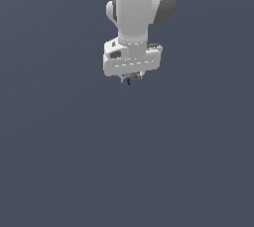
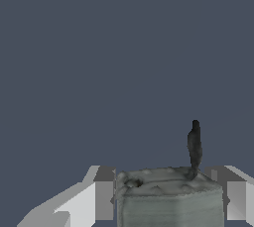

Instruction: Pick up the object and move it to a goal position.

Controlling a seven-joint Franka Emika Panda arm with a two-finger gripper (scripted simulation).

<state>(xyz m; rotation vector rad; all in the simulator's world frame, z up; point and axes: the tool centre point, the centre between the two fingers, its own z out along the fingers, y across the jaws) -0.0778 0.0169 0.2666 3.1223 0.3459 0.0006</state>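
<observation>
In the wrist view you see the small grey blocky object (image 2: 168,198) with its thin dark stem (image 2: 194,144) sitting between the two pale fingers (image 2: 96,198), so the white gripper (image 1: 131,77) is pinching it. Farther, the white arm (image 1: 136,8) holds it up over the plain dark grey floor (image 1: 59,161), probably for carrying to the goal.

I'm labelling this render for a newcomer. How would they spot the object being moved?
Start at the white robot arm and follow it to its tool. The object sits between the tool's fingers: a tiny grey block, the only thing with a thin dark stem sticking out.
</observation>
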